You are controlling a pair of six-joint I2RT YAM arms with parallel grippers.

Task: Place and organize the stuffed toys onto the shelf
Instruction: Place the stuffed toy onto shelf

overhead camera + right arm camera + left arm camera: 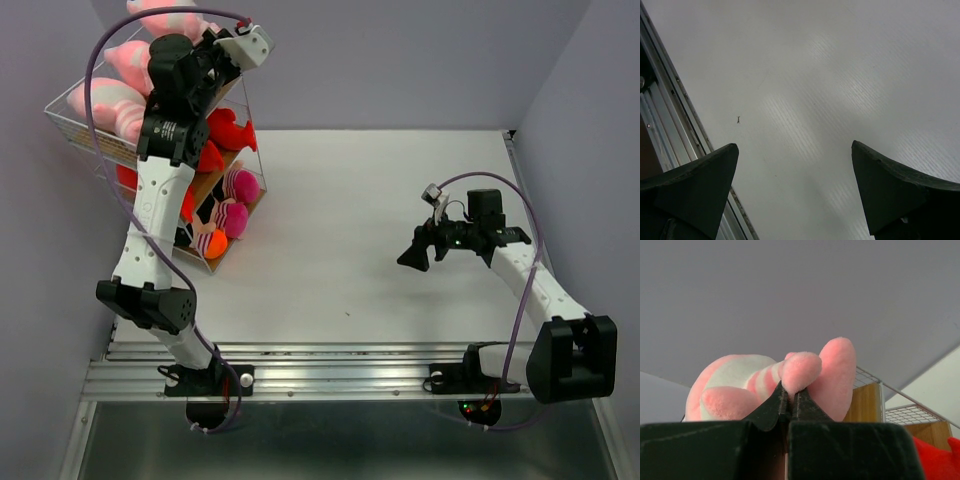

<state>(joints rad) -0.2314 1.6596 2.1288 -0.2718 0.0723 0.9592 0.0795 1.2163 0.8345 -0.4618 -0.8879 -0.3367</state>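
Inside the left tool (pixel 790 391) sits a soft pink-and-white striped toy (pixel 735 376)

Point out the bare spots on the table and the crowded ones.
Bare: the table from the shelf across to the right gripper, plus the strip by the back wall. Crowded: the shelf corner, packed with toys, left gripper pinching a pink toy there.

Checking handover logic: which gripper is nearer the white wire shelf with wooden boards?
Left. The left gripper is at the top of the white wire shelf, fingers shut on a pink striped plush toy; the right gripper hangs open over the table, far to its right.
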